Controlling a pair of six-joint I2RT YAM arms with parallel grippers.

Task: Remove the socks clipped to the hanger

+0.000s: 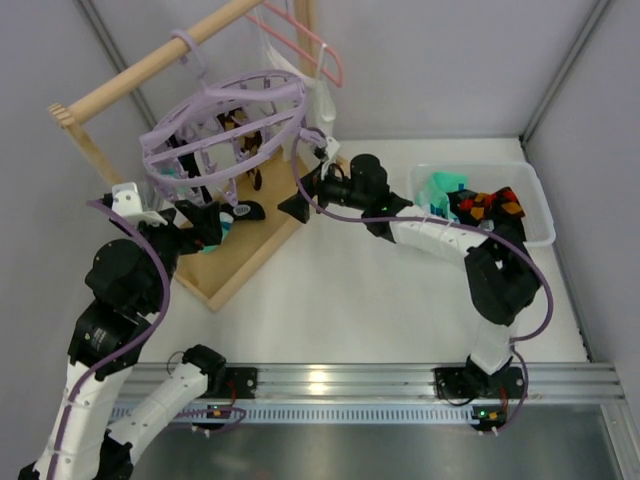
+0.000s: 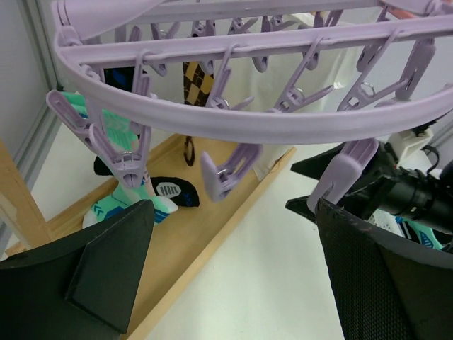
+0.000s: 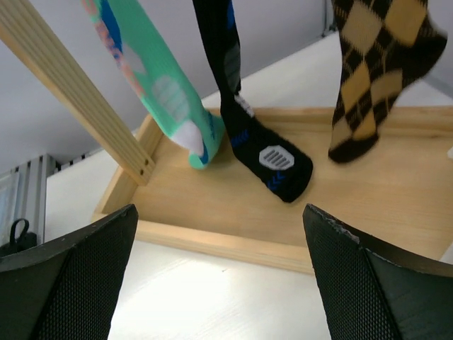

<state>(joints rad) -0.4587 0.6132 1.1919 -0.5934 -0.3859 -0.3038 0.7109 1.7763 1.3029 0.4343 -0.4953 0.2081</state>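
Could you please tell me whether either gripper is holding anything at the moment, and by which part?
Nothing is held: the left gripper and right gripper are both open and empty.

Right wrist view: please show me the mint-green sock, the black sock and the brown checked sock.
mint-green sock point(image 3: 154, 74), right wrist view, middle of its length.
black sock point(image 3: 275, 158), right wrist view, grey label on its foot.
brown checked sock point(image 3: 375, 83), right wrist view, its diamond pattern.
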